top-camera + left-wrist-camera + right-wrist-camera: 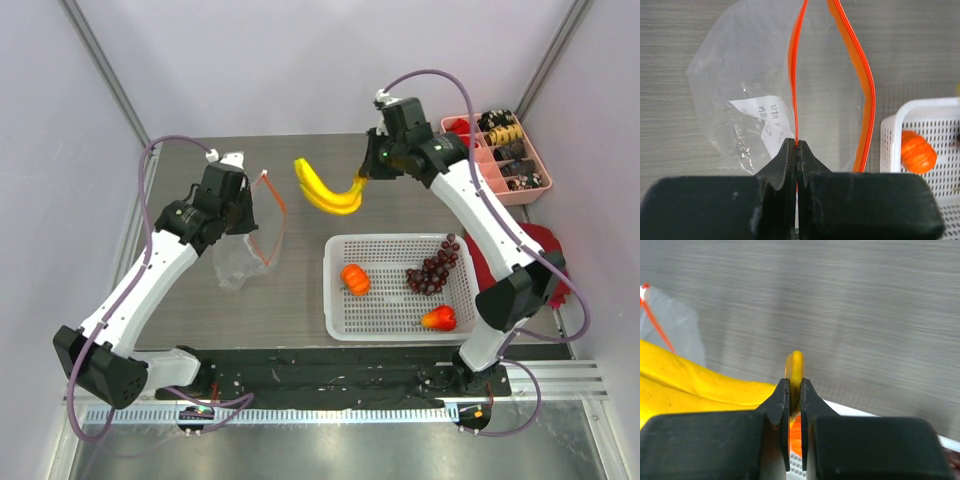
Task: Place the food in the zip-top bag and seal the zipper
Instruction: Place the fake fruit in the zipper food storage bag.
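Note:
My left gripper (797,144) is shut on one side of the orange-red zipper (795,75) of the clear zip-top bag (740,90); the bag (240,255) hangs open-mouthed above the table. My right gripper (794,382) is shut on the stem of the yellow banana bunch (685,385), held in the air (330,188) to the right of the bag. The orange pumpkin (355,279), purple grape cluster (434,268) and red-orange fruit (439,319) lie in the white basket (395,330).
A pink compartment tray (525,193) with dark rolled-up socks stands at the back right. Something red (545,245) lies behind the right arm. The white basket's corner (890,125) is close to the bag's right side.

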`<state>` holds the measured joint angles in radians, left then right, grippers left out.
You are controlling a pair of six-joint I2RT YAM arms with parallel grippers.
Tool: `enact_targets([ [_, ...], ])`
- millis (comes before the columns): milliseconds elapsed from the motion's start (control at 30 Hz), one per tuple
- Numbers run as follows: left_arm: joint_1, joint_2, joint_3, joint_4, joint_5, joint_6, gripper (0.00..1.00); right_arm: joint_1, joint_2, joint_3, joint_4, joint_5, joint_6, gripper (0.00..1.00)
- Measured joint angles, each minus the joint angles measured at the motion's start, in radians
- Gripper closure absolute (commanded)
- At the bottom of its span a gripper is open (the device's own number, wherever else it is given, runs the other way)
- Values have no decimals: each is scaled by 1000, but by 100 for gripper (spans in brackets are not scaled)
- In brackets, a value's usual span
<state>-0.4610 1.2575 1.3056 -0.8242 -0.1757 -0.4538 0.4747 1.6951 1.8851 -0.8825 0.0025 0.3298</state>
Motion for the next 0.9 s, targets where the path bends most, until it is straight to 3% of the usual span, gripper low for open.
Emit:
enact_targets([
  [267,-56,-4,-34,127,-127,-19,100,137,83,51,-16,-17,160,99],
  [500,-91,-4,-51,175,-178,-17,100,128,134,118,-3,-27,276,99],
  [733,-101,-26,-70,246,-204,12,100,132,151,21,-16,-27,298,99],
  [900,-172,-53,-99,304,-259,75,100,139,184,-4,-39,-27,297,99],
])
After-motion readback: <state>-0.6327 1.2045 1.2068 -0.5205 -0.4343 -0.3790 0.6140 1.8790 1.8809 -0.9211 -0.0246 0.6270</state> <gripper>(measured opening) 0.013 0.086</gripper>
